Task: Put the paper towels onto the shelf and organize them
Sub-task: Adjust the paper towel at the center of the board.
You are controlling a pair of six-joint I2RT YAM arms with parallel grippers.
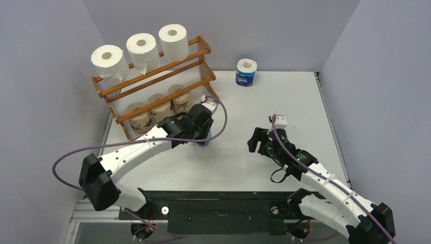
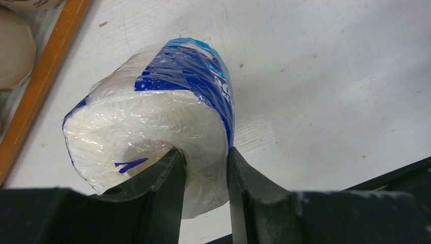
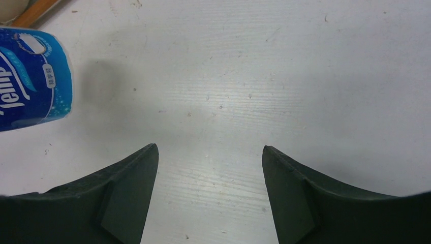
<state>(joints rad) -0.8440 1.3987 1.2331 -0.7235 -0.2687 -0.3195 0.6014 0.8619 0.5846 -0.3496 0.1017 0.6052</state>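
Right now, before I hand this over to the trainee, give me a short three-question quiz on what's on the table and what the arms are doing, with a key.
1. True or false: the right gripper is holding a roll.
2. How does the left gripper hold the blue-and-white roll?
A. One finger inside the hollow core, the other outside the wall.
B. Both fingers around the outside.
C. It is not touching it.
3. Fill in: the number of white rolls on the top tier of the shelf is ____.

Key: 1 false, its jaws stand open with nothing between them; 2 A; 3 three.
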